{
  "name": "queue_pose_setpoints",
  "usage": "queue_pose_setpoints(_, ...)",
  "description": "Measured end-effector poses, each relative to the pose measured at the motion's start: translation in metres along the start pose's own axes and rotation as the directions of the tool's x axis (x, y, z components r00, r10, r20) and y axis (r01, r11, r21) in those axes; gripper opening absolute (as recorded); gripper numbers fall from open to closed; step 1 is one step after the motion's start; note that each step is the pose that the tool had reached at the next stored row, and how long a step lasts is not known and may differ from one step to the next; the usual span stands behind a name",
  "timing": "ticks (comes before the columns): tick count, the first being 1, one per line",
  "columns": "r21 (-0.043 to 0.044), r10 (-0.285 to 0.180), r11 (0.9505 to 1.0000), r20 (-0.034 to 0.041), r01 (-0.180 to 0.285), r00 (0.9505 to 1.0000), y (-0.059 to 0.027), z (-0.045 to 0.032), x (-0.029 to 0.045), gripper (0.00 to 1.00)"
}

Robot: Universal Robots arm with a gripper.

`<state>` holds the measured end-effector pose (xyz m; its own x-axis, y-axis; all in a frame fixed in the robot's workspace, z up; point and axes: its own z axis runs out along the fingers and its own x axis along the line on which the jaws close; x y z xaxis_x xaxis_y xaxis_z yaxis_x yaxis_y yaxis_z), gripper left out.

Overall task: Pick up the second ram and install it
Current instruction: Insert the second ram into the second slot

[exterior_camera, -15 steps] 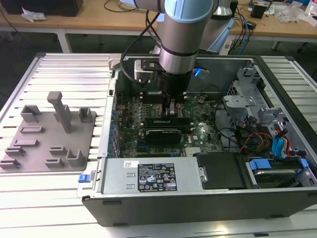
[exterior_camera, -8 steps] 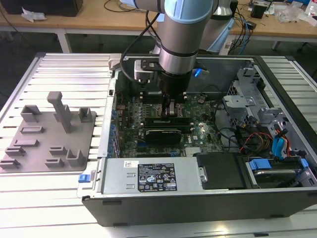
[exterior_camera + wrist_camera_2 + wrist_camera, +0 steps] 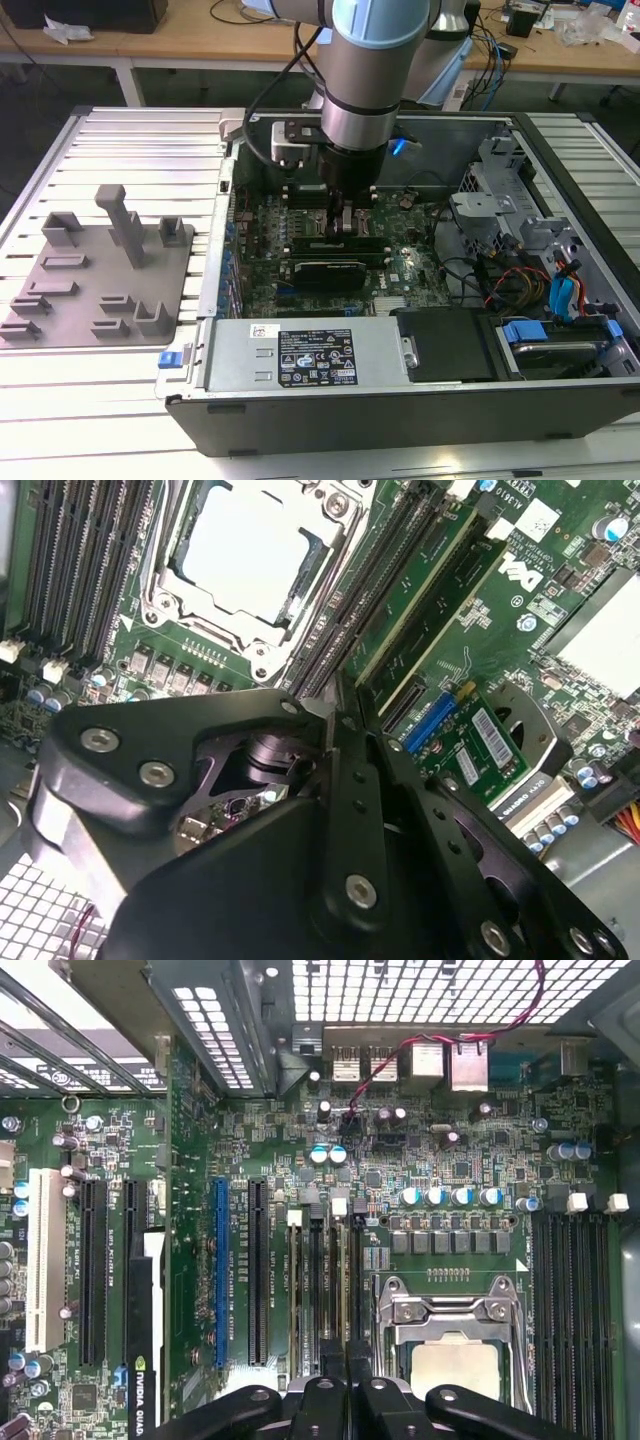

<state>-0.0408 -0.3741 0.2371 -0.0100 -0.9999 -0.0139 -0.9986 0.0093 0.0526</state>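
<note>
Setting: slatted metal table (image 3: 130,140) carrying an open computer case (image 3: 400,415), with wooden benches (image 3: 200,40) along the top of the exterior view.
Second ram (image 3: 425,580): a thin green stick standing on edge among the long black slots (image 3: 350,610), running through the upper right of the second wrist view. How deep it sits cannot be told.
Gripper (image 3: 345,222): lowered into the middle of the case. In the second wrist view its black fingers (image 3: 345,780) fill the lower half, and the tip of the gripper (image 3: 333,715) meets the near end of the green stick. In the first wrist view the gripper (image 3: 345,1385) sits at the bottom centre above the slot row.
Grip: fingers drawn close together with a narrow slit between them; whether anything is pinched there cannot be told.
Processor socket (image 3: 245,545): just beside the slots, upper middle of the second wrist view; lower right in the first wrist view (image 3: 455,1355).
Motherboard (image 3: 400,1160): green, with a blue expansion slot (image 3: 221,1270) left of centre.
Arm (image 3: 365,70): silver and blue, coming down from the top centre.
Power supply (image 3: 300,358): grey box along the case's lower edge.
Fixture plate (image 3: 100,270): grey, on the table at the exterior view's left, close beside the case.
</note>
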Motion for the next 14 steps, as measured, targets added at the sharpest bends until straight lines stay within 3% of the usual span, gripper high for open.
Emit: queue_pose_setpoints(14, -0.0001, 0.0, 1.0, -0.0002, 0.0, 1.0, 0.0006, 0.0022, 0.0, 0.09)
